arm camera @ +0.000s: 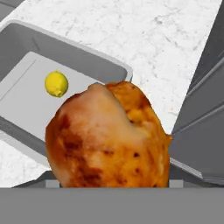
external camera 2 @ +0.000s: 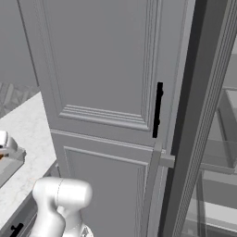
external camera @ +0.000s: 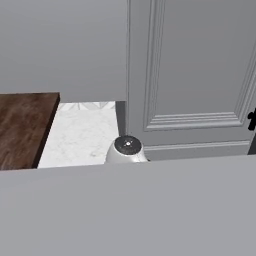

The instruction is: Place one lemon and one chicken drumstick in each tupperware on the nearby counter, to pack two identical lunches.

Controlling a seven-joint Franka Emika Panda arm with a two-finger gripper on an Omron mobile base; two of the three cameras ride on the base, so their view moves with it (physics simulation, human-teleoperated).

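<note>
Left base view: brown wooden surface (external camera: pixel 25 127) at mid left, white marble worktop (external camera: pixel 82 132) just right of it, centre frame. Tall grey panelled cabinet door (external camera: pixel 192 75) takes upper right. White arm joint w/ dark cap (external camera: pixel 126 148) pokes up at centre, above a flat grey surface across the bottom half.

Right base view: same grey cabinet door, black handle (external camera 2: pixel 157 110) right of centre. Marble worktop at left edge; corner of a grey tray (external camera 2: pixel 7 157) at far left. White arm at bottom left.

Hand view: chicken drumstick (arm camera: pixel 107 138) big in lower centre, right at the camera, so it looks held in the jaws; the tips are hidden behind it, width can't tell. Behind it, upper left, a grey tupperware (arm camera: pixel 116 70) on marble worktop w/ one lemon (arm camera: pixel 56 84) lying inside near its left part. Drumstick overlaps tray's near rim in frame; touching or not, can't tell.
</note>
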